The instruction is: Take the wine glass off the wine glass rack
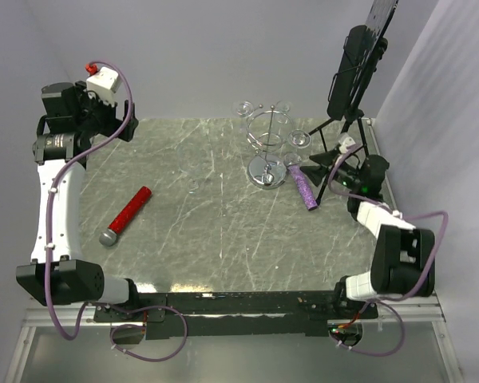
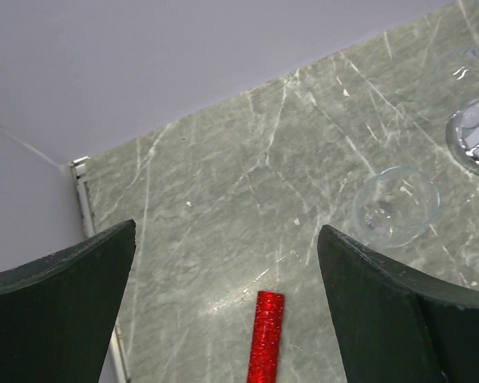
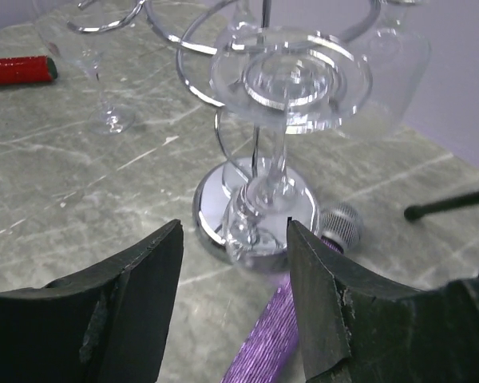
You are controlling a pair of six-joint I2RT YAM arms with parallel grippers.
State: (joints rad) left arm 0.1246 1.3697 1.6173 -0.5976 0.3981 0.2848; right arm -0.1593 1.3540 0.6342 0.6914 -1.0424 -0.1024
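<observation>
The chrome wine glass rack [image 1: 267,144] stands on its round disc base [image 3: 211,203] at the back right of the table. Wine glasses hang upside down from its wire loops. The nearest wine glass [image 3: 291,80] hangs foot up, and its bowl [image 3: 255,227] sits low between my right fingers without clear contact. My right gripper [image 3: 233,227] is open and level with that bowl; it also shows in the top view [image 1: 326,159], just right of the rack. My left gripper [image 2: 226,230] is open and empty, held high over the back left of the table.
A purple microphone [image 1: 303,185] lies under my right gripper beside the rack base. A red microphone [image 1: 126,215] lies at the left. Another clear glass [image 3: 104,80] stands on the table left of the rack. A black tripod stand [image 1: 355,72] is at the back right.
</observation>
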